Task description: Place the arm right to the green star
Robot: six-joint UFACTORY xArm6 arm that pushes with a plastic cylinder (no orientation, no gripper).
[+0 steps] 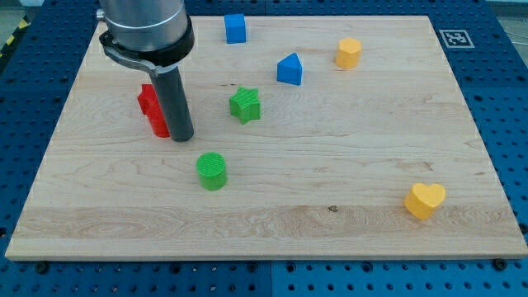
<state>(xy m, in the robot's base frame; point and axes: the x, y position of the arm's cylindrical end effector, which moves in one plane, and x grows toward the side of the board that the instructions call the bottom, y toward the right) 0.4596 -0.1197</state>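
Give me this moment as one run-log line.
my tip: left of green star, beside red block | green cylinder below | goal side, star's right: not reached

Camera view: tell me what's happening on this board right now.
A single arm with a dark rod is working over a wooden board. My tip rests on the board right beside a red block, on the view's left of the green star, with a gap between them. It is not yet on the star's right side. A green cylinder, two blue blocks and two yellow blocks sit untouched.
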